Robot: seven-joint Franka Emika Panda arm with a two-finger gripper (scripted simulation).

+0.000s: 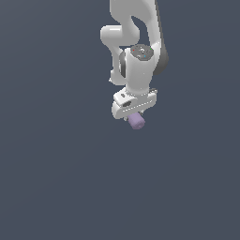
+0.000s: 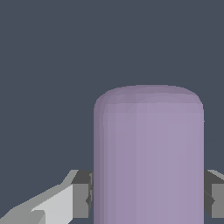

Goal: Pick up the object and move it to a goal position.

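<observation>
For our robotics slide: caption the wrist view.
Matte lilac cylinder clamped between the white end effector and its dark pads, against plain grey-blue.

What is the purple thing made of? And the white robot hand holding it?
The purple cylinder looks like plain matte plastic or foam: an even lilac color with no shine, grain or marks. Since this is a simulator render, its real material can't be told. The gripper looks like smooth, slightly glossy white plastic or painted metal, with soft highlights. Its fingertips have darker gray pads, maybe rubber.

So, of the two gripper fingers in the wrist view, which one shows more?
The finger with the long pale body beside the lilac cylinder; the other finger is cropped.
</observation>
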